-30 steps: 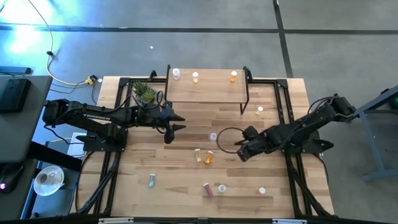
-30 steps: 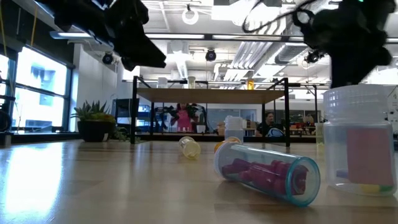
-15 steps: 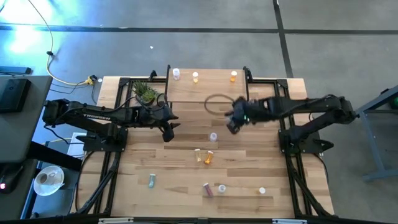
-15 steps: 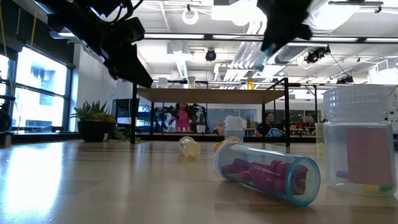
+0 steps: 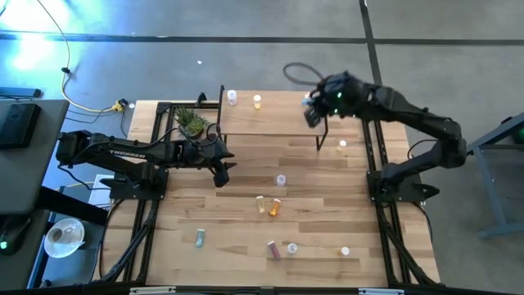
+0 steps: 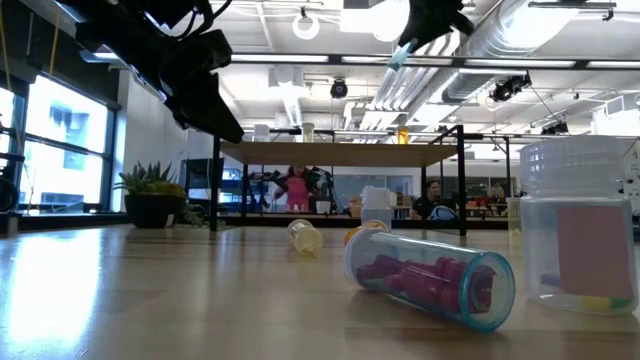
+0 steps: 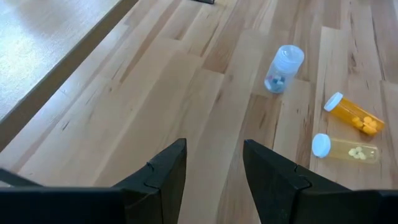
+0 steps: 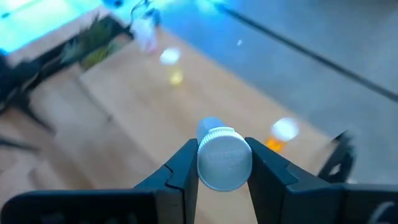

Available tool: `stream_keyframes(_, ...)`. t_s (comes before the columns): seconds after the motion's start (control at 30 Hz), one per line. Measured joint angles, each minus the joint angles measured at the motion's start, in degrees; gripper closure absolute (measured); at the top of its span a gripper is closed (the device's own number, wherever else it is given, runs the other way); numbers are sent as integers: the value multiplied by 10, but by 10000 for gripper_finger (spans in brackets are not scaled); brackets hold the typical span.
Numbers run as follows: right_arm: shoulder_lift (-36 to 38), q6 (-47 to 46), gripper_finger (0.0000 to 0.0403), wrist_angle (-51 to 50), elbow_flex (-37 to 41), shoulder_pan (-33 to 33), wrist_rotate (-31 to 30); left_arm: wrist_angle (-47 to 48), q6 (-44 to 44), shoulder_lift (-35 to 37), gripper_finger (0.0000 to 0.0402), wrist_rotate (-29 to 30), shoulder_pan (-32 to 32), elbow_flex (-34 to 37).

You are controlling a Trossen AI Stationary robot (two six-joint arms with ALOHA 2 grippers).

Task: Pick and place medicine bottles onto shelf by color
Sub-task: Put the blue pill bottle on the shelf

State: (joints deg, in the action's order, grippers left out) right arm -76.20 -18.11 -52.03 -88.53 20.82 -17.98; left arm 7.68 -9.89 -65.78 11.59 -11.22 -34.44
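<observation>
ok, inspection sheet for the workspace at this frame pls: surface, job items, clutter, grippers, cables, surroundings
Surface: wooden table, no spills seen.
Job's things: shelf carries three bottles along its back edge: a clear one, a yellow one, an orange one. Loose bottles lie on the table, among them a purple-pill bottle on its side.
Clutter: potted plant beside the shelf.
Grippers: right gripper shut on a white-capped bottle, above the shelf's right end. Left gripper open, empty, above the table.
Cables: yellow cable on the floor; a cable loop on the right arm.
Surroundings: people far behind the table in the low view.
</observation>
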Motion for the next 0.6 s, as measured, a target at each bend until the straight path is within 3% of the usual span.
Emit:
stream_keyframes(0.27, -17, 50, 310, 3, -77, 73, 1, -1, 0, 0, 252, 0, 0, 0)
stream_keyframes(0.6, -149, 91, 310, -92, -247, 108, 19, 1, 0, 0, 252, 0, 0, 0)
